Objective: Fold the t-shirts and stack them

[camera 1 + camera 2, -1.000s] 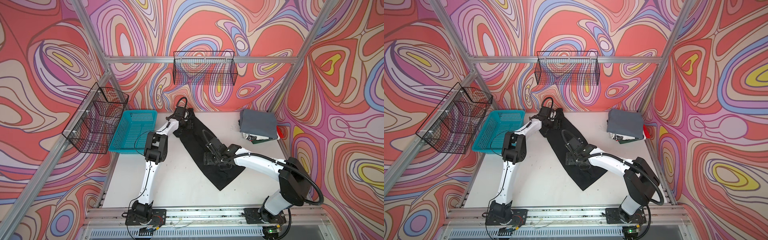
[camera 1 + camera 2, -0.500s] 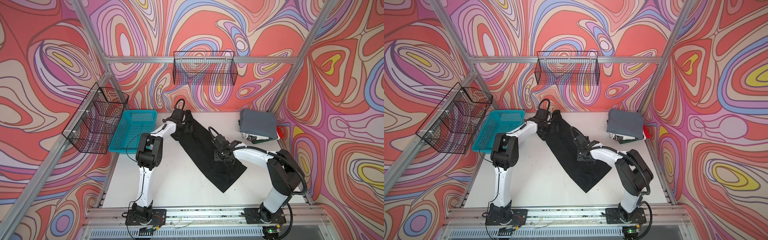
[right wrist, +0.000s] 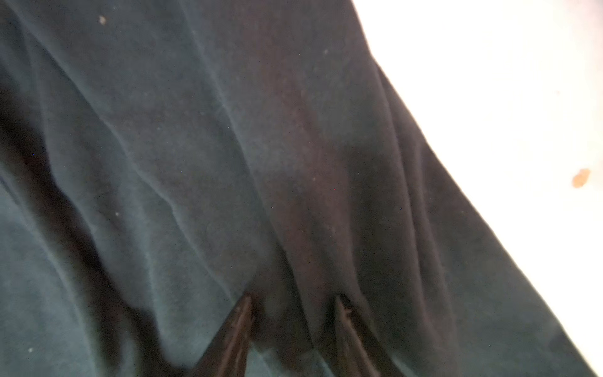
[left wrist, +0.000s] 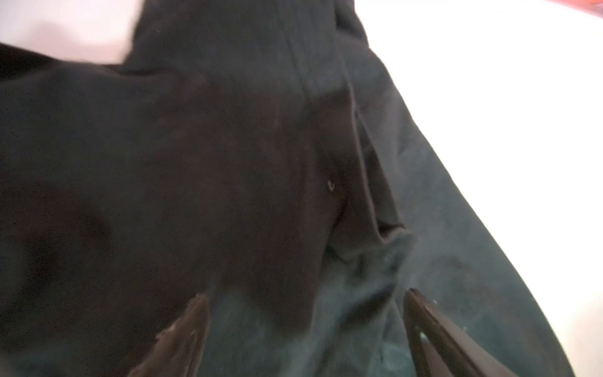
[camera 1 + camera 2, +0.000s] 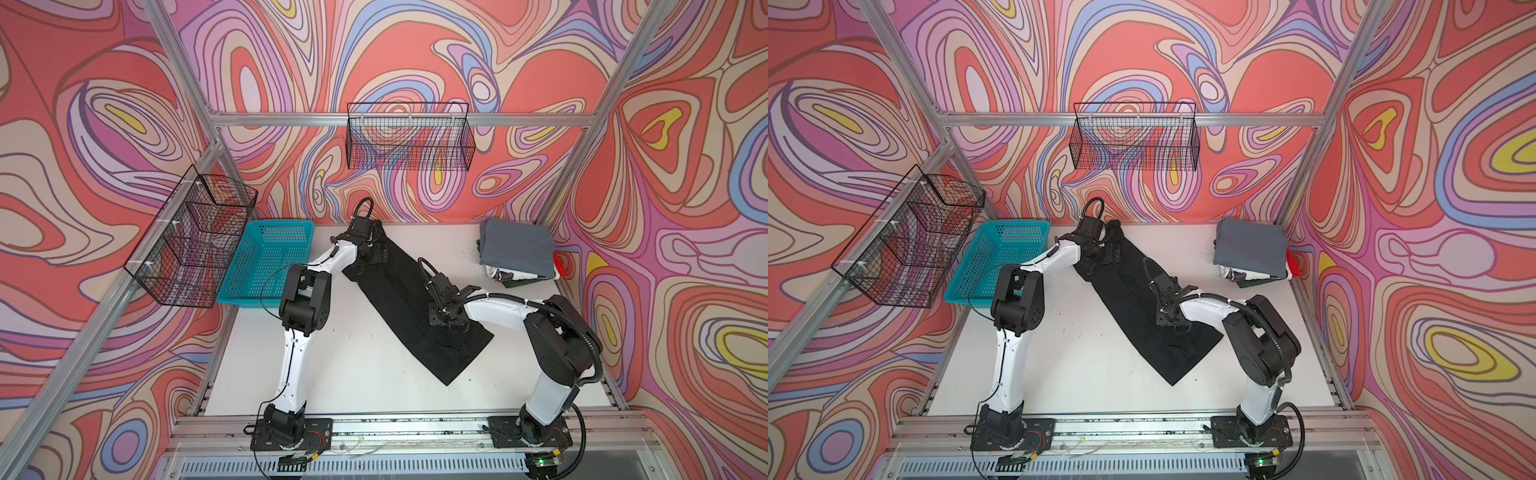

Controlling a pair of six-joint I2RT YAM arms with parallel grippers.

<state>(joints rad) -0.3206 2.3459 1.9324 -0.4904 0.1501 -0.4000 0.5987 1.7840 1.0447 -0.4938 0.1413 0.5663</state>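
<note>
A black t-shirt [image 5: 399, 299] [image 5: 1129, 299], folded into a long strip, lies diagonally on the white table from back centre toward front right. My left gripper [image 5: 376, 255] [image 4: 303, 297] hovers open over the strip's far end, fingers wide apart with cloth beneath. My right gripper [image 5: 446, 322] [image 3: 292, 300] presses into the strip's near half. Its fingers are drawn in on a raised fold of the black cloth. A folded stack stands at the back right, with a slate-grey t-shirt [image 5: 515, 249] [image 5: 1250, 247] on top and white and dark green layers [image 5: 515, 279] below. A red one [image 5: 561, 266] pokes out.
A turquoise plastic basket [image 5: 270, 262] stands at the table's back left, beside the left arm's elbow. Black wire baskets hang on the left wall [image 5: 195, 237] and on the back wall [image 5: 409, 137]. Bare table [image 5: 353, 365] lies in front of the strip.
The right gripper's fingers have drawn in on a fold of the black shirt and its elbow has swung left. The left gripper has opened wider at the far end.
</note>
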